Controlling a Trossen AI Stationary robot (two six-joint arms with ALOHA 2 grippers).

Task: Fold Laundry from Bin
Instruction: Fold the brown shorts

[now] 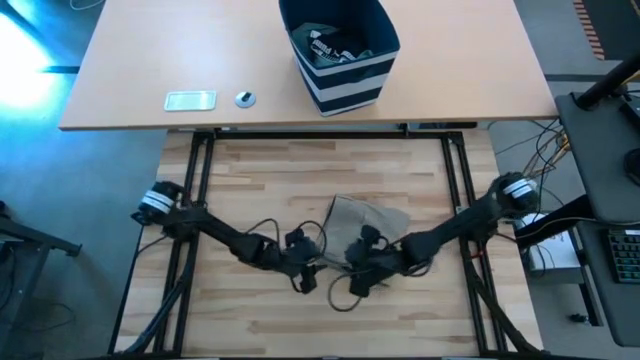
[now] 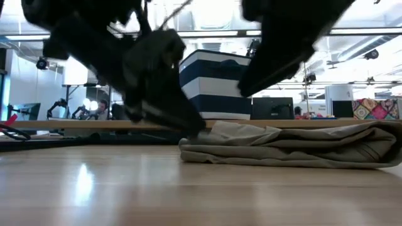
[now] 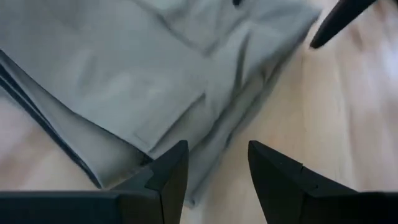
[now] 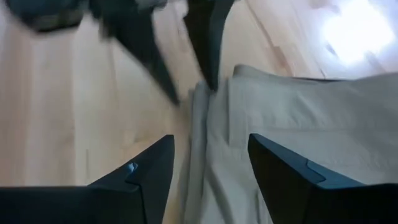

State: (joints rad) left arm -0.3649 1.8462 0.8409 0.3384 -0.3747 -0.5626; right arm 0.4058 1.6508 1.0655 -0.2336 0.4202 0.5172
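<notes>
1 beige garment (image 1: 368,217) lies on the wooden table (image 1: 260,180), near its middle, doubled over into a flat, layered pad; the low view shows stacked edges along its near side. The left gripper (image 1: 303,268) is at its edge, fingers (image 3: 169,177) apart, empty, straddling the cloth's corner. The right gripper (image 1: 362,262) hangs over the same side, fingers (image 4: 152,171) parted above the cloth and clamping nothing that I can see.

By my reading, this 1 piece is mostly folded, perhaps needing a last tuck or smoothing. The bin (image 1: 340,55) stands well apart on the far desk (image 1: 130,60), with grey pieces (image 1: 335,50) inside; how many I cannot tell, so most of the laundry looks left to do.

Count: 1 garment out, 1 bin, 2 grippers, 1 white flat device (image 1: 190,99) and 1 small round thing (image 1: 245,98) beside it.
</notes>
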